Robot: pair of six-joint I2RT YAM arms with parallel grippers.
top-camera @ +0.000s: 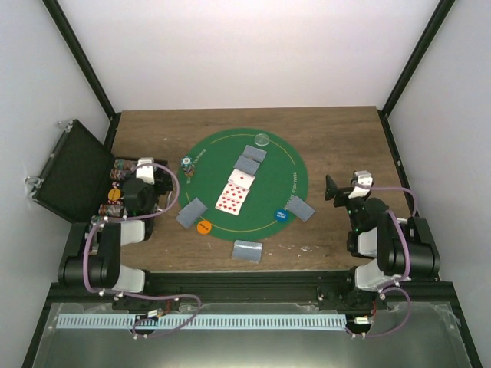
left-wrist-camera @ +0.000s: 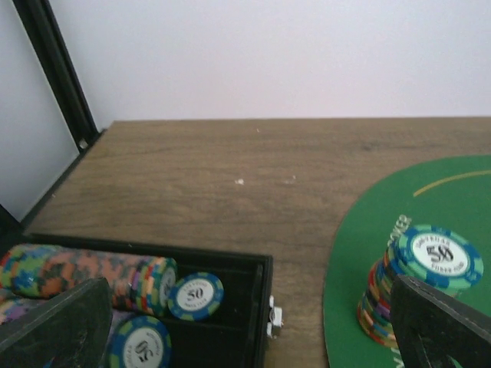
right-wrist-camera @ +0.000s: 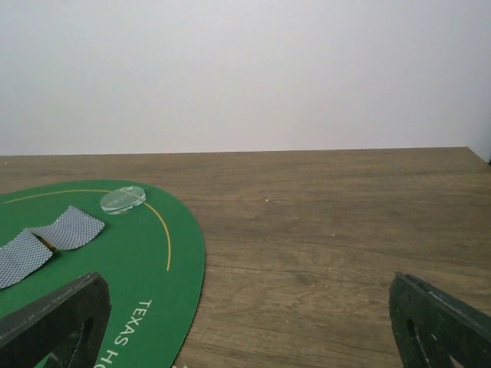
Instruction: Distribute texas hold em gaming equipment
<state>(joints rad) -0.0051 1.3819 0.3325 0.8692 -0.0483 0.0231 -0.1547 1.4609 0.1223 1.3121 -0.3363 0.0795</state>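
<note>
From above, the deal looks mostly done. Face-up cards lie mid-mat, and face-down pairs sit around them. The orange disc, blue disc and clear disc are set out on the mat's margin. Only one chip stack stands on the mat, so I judge that sharing out chips is what is left.

At my left wrist, my left fingers are spread wide and hold nothing. One hangs over the case with its chips, the other beside the chip stack.

At my right wrist, my right fingers are also spread wide and empty, above the mat's edge and bare worktop. The clear disc and two cards lie well ahead.
</note>
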